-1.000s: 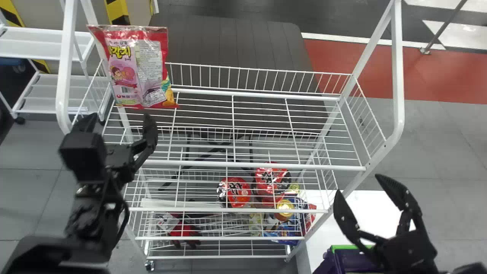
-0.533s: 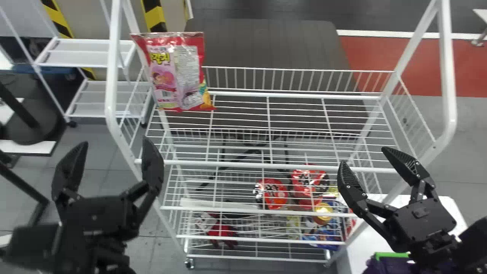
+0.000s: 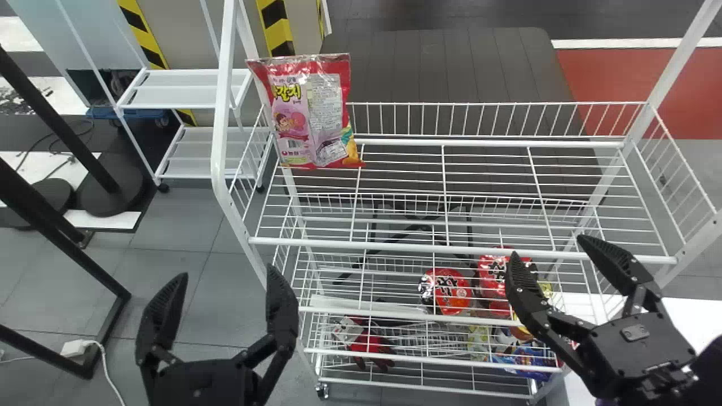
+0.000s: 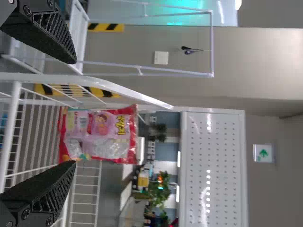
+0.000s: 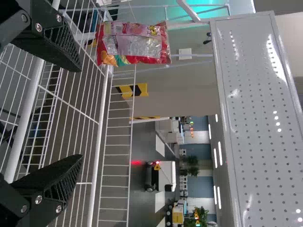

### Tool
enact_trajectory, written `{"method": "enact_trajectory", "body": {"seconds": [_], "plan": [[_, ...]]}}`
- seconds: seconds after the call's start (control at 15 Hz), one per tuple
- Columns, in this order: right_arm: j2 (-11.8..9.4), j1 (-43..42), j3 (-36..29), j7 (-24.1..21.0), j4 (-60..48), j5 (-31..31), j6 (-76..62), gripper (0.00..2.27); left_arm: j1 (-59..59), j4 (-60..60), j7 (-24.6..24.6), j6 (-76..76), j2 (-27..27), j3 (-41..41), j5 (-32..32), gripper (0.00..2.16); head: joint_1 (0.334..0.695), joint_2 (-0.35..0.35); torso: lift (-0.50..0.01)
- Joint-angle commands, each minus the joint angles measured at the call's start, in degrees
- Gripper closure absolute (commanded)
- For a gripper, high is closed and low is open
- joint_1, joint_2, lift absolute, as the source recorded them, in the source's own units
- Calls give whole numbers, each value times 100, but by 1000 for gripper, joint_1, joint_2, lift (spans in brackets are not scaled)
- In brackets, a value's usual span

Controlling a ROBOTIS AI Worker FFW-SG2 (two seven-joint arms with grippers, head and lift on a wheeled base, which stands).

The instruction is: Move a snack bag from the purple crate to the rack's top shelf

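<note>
Upright at the back left corner of the rack's top shelf [image 3: 451, 250] stands a red and pink snack bag [image 3: 310, 113]. My left gripper [image 3: 225, 276], open with nothing between its fingers, is left of the rack's front left post. Also open and empty, my right gripper [image 3: 548, 248] is at the top shelf's front rail, towards its right end. In the left wrist view the snack bag [image 4: 99, 132] lies beyond the left gripper [image 4: 74, 112]; in the right wrist view the snack bag [image 5: 132, 42] appears past the right gripper [image 5: 81, 113].
Lower shelves hold red-lidded cups [image 3: 451, 290], red gloves [image 3: 369, 344] and colourful packs [image 3: 527, 361]. A white table [image 3: 699, 321] is at the right, beside the rack. Black metal legs [image 3: 56, 225] and a white cart [image 3: 186, 90] stand left.
The rack and bag have shifted right in the head view. My left gripper has drawn back from below the bag. My right gripper now overlaps the rack's front instead of being beside its right corner.
</note>
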Motion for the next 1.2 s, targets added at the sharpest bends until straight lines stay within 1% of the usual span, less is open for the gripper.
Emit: {"method": "enact_trajectory", "body": {"seconds": [0.0, 0.07, 0.2, 0.4, 0.47, 0.67, 1.13], "plan": [[-66, 69, -38, 111, -68, -117, -226, 194, 68, -244, 64, 427, -2, -102, -93, 46, 695, 123, 0], [-101, 95, -64, 120, -68, -187, -208, 194, 59, -279, 108, 462, -2, -163, -154, 46, 695, 125, 0], [-145, 148, -231, 269, -68, -618, -173, 194, -20, -332, 170, 726, -2, -243, -207, 46, 695, 114, 0], [-215, 218, -372, 278, -130, -837, 3, 194, -231, -296, 178, 1165, 7, -339, -462, 46, 695, 85, 0], [-215, 236, -390, 269, -130, -837, -50, 194, -248, -288, 178, 1165, 7, -339, -488, 53, 695, 62, 0], [-241, 244, -434, 252, -139, -837, -85, 194, -301, -288, 293, 1165, 7, -357, -568, 70, 695, 43, 0], [-312, 324, -486, 261, -130, -837, -156, 194, -407, -253, 328, 1236, 16, -357, -629, 70, 695, 42, 0]]}}
